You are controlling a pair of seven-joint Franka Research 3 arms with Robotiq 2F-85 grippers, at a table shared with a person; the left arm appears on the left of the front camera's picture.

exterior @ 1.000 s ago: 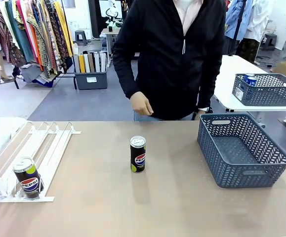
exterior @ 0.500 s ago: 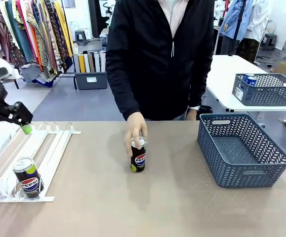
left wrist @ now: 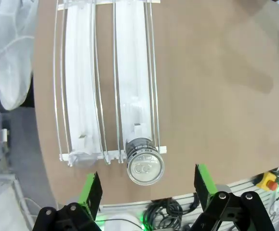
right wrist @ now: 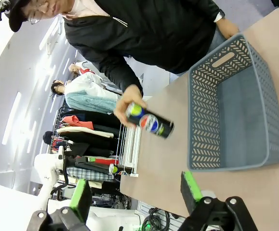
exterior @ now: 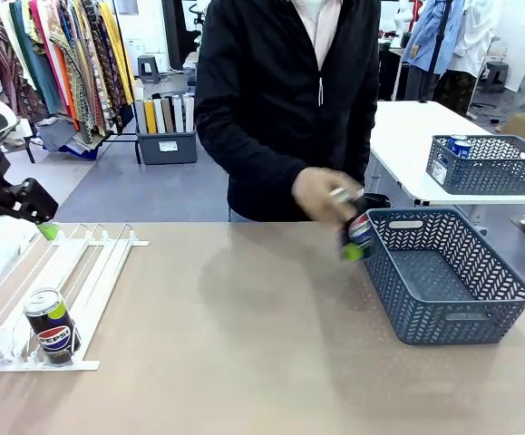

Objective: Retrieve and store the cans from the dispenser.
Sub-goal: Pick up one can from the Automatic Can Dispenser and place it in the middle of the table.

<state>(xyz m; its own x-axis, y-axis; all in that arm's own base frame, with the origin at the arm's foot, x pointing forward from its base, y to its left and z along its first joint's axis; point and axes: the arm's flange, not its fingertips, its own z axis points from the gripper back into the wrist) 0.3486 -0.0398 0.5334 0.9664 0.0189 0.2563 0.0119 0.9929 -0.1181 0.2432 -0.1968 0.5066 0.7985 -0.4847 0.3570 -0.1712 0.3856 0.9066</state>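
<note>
Now, person's hand [exterior: 321, 194]: carrying tilted black can [exterior: 359, 235] at basket's [exterior: 451, 323] rim.
Left gripper [left wrist: 145, 179]: hovering wide open over second can [left wrist: 145, 166] at dispenser's [left wrist: 133, 72] low end.
Right gripper [right wrist: 134, 186]: gaping, gripping nothing.

Hand [exterior: 321, 193] and its can [exterior: 358, 236] are motion-blurred at the far left corner of the basket [exterior: 452, 322]; can's Pepsi logo visible. Left arm [exterior: 4, 195] runs off the left edge.
</note>
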